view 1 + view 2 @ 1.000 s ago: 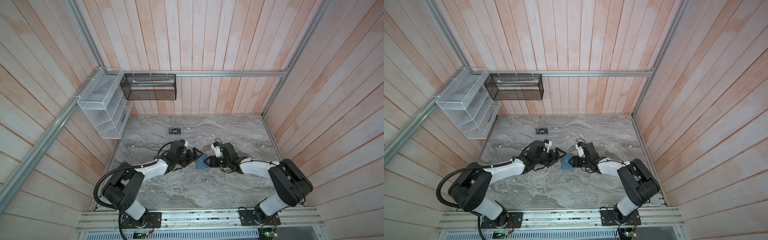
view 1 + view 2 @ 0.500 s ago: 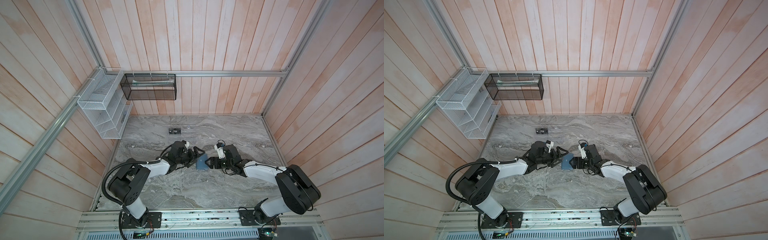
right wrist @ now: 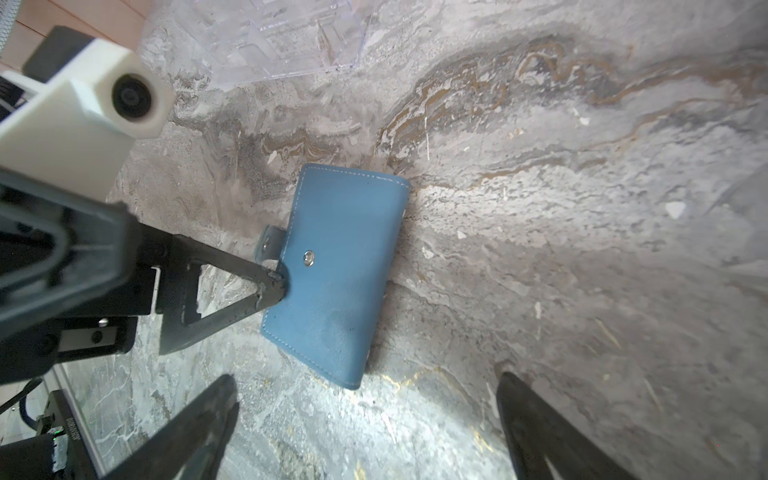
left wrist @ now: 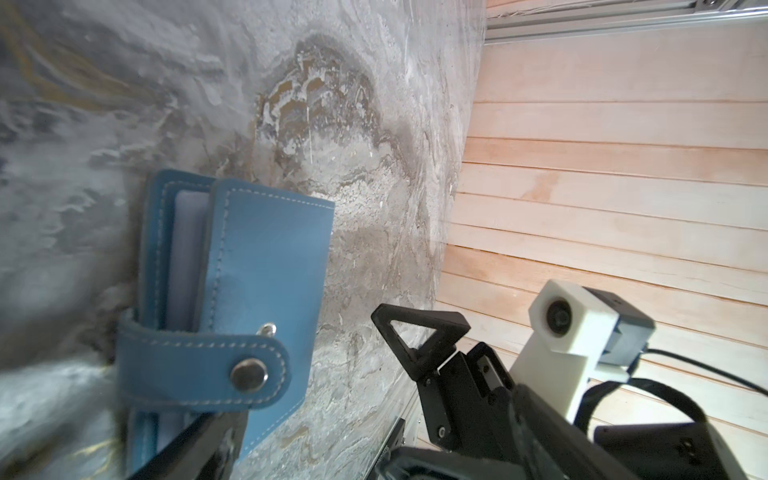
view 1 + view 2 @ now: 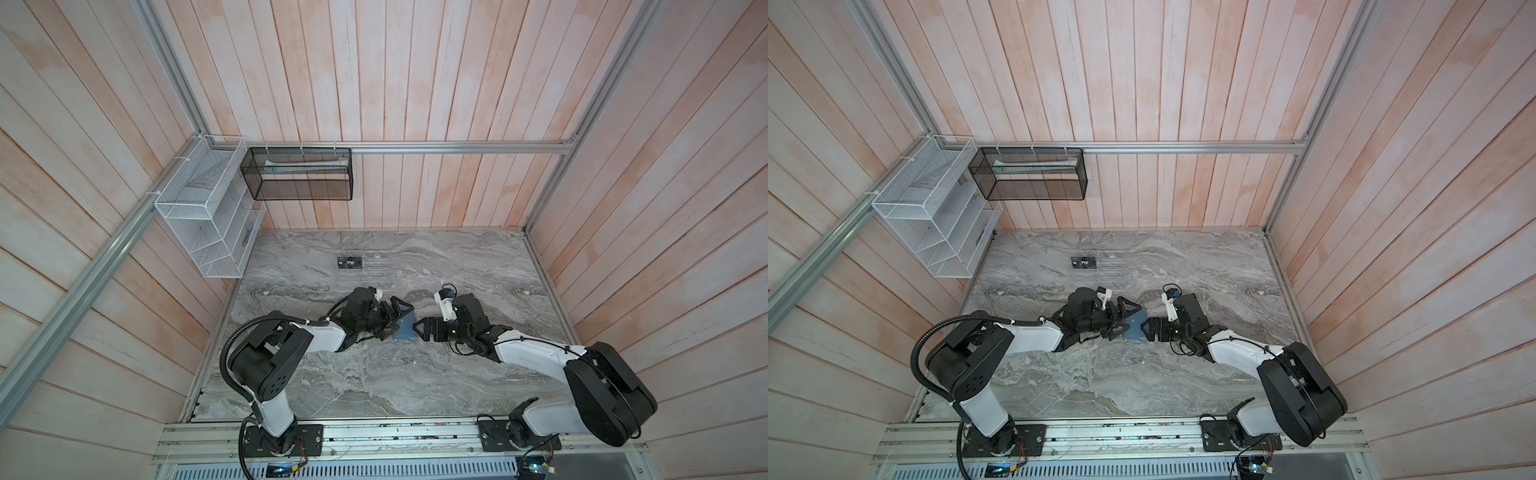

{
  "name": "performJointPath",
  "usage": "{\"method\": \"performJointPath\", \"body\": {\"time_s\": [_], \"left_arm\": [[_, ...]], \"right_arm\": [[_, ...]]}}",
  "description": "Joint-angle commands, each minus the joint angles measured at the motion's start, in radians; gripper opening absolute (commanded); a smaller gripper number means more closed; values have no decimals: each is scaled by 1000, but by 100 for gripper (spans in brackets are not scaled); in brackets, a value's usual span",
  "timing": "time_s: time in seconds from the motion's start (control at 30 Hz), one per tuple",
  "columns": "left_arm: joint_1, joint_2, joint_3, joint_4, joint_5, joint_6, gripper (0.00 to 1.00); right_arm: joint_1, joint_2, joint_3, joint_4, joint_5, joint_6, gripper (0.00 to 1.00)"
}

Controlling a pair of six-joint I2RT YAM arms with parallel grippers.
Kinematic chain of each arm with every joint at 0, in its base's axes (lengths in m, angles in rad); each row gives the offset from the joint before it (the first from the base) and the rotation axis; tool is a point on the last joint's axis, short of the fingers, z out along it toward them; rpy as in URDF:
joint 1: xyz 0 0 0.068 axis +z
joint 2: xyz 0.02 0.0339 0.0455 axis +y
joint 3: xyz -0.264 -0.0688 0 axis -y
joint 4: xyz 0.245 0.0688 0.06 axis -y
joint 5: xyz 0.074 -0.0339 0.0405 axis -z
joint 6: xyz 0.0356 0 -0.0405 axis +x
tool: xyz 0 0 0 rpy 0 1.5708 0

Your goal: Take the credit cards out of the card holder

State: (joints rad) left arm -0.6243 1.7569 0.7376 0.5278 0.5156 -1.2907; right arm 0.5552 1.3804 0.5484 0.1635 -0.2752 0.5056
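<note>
The card holder (image 5: 405,331) (image 5: 1136,329) is a slate-blue folded wallet lying on the marble table between both grippers. In the left wrist view the card holder (image 4: 257,266) shows its snap tab (image 4: 203,365) standing up open at the holder's edge, off the stud, with a pale inner leaf showing. My left gripper (image 5: 396,319) (image 4: 307,455) is open, and one of its fingertips (image 3: 272,286) touches the holder's edge (image 3: 340,274) by the tab. My right gripper (image 5: 420,330) (image 3: 365,419) is open just short of the holder's near corner, with nothing between its fingers. Any credit cards in the holder are hidden.
A clear acrylic slotted rack (image 5: 372,272) (image 3: 282,37) stands behind the holder, with a black "Vip" card (image 5: 351,263) at its left end. A white mesh basket (image 5: 203,216) hangs on the left wall and a black mesh basket (image 5: 299,174) on the back wall.
My right gripper has opened wide and drawn slightly back from the holder. The left gripper has stayed open at the holder's tab side. The holder has not shifted.
</note>
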Motion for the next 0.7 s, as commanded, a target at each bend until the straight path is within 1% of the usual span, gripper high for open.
{"method": "performJointPath", "body": {"time_s": [0.0, 0.37, 0.67], "left_arm": [[-7, 24, -21, 75, -30, -46, 100], [18, -12, -53, 75, -107, -41, 100], [41, -51, -93, 76, -153, -42, 100]], "right_arm": [[-11, -21, -19, -1, 17, 1, 98], [-6, 15, -14, 26, -10, 7, 98], [37, 64, 20, 35, 6, 10, 98]]}}
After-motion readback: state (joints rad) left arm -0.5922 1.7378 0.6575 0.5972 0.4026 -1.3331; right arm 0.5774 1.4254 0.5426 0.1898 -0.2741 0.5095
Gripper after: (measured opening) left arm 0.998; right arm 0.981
